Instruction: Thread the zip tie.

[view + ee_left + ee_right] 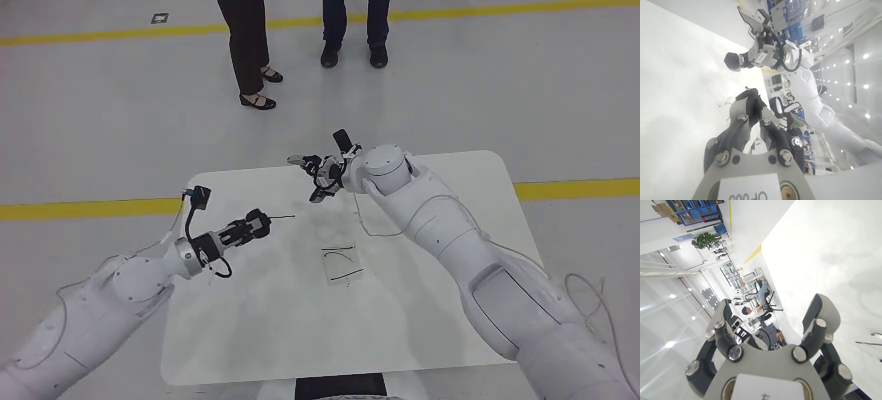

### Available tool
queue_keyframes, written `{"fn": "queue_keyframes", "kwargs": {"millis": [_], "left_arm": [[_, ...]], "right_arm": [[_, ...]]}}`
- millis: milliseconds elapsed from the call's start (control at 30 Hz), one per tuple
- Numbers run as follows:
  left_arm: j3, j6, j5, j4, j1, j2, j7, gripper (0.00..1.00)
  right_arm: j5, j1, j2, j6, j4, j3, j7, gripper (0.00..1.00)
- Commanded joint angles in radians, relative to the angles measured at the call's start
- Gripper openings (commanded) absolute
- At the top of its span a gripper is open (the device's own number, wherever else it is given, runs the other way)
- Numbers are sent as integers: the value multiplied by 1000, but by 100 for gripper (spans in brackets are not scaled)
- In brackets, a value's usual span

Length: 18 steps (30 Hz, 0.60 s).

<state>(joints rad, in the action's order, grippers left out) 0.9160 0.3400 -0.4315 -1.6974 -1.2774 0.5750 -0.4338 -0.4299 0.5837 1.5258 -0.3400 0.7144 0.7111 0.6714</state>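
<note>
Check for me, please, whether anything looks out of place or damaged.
Nothing stands out. The left gripper holds one zip tie above the table, the right gripper is open, and spare ties lie together.

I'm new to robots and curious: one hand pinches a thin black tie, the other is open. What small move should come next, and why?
Probably the open right hand should ease toward the free end of the zip tie. The left hand is shut on the tie, whose end juts out free, and a gap parts it from the right hand.
</note>
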Motion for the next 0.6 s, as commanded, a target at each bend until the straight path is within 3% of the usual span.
{"fn": "queue_keyframes", "kwargs": {"millis": [0, 167, 333, 433, 567], "left_arm": [[51, 0, -27, 18, -26, 20, -84, 0], [195, 0, -104, 63, -105, 78, -298, 0], [355, 0, -176, 134, -188, 159, -486, 0], [432, 0, -215, 181, -218, 210, -593, 0], [432, 0, -215, 181, -218, 210, -593, 0]], "right_arm": [[0, 0, 0, 0, 0, 0, 0, 100], [0, 0, 0, 0, 0, 0, 0, 100], [0, 0, 0, 0, 0, 0, 0, 100], [0, 0, 0, 0, 0, 0, 0, 100], [0, 0, 0, 0, 0, 0, 0, 100]]}}
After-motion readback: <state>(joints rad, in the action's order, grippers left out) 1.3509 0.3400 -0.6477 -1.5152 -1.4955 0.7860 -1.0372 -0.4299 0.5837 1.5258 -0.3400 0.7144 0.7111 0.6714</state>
